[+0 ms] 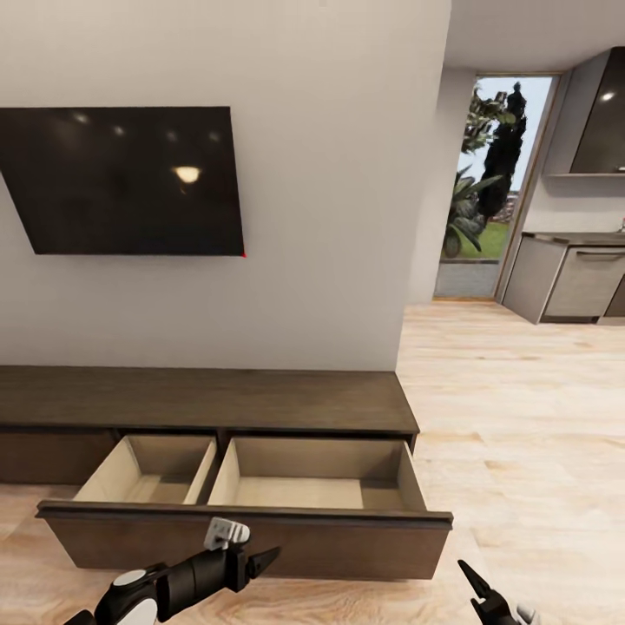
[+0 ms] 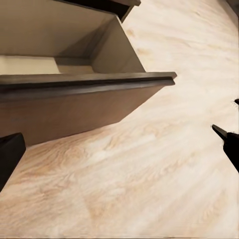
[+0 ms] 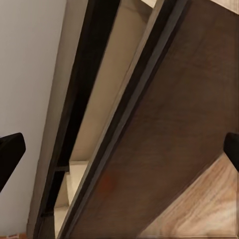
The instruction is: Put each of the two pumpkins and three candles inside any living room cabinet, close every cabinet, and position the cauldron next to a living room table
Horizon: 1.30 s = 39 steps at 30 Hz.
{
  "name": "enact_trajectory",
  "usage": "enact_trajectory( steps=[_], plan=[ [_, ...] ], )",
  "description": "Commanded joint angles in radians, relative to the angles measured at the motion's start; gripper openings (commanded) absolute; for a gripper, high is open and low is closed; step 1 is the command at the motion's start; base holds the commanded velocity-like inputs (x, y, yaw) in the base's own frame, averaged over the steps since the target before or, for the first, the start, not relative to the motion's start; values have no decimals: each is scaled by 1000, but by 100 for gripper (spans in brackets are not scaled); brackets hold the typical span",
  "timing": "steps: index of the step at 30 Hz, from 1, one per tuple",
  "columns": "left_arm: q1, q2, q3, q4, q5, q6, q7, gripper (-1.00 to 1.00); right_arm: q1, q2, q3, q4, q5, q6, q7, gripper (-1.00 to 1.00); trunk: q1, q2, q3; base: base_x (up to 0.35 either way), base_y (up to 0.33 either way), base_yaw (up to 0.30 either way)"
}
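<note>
The long, low, dark brown cabinet (image 1: 208, 401) runs along the wall, and its wide drawer (image 1: 260, 531) is pulled out. Both tan compartments of the drawer look empty. My left gripper (image 1: 253, 560) hovers low in front of the drawer face, open and holding nothing. In the left wrist view its fingers (image 2: 10, 154) stand wide apart over the floor beside the drawer's corner (image 2: 74, 107). My right gripper (image 1: 482, 590) is open near the floor to the right of the drawer, and its wrist view looks along the drawer front (image 3: 164, 129). Pumpkins, candles and cauldron are out of view.
A black TV (image 1: 121, 178) hangs on the wall above the cabinet. Light wood floor (image 1: 521, 417) stretches to the right towards a glass door (image 1: 486, 182) and grey kitchen units (image 1: 573, 278).
</note>
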Motion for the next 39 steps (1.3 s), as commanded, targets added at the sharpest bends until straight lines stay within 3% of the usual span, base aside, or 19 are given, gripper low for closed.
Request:
enact_trajectory(
  steps=[1,9,20,39],
  plan=[
    [-1,1,-1,5,10,5,0,100,0,0,2,2,-9,10,3,100,-4,7,2,0,0,0],
    [-1,-4,-1,84,23,27,35,100,5,-1,2,9,-4,11,-60,100,-35,63,27,0,0,0],
    [-1,-20,0,105,23,72,44,100,6,-1,1,1,-4,10,-70,100,-77,140,62,-27,0,-16],
    [-1,-44,-2,107,19,76,44,100,12,-1,1,1,-4,9,-72,100,-150,273,138,-75,0,-227]
  ],
)
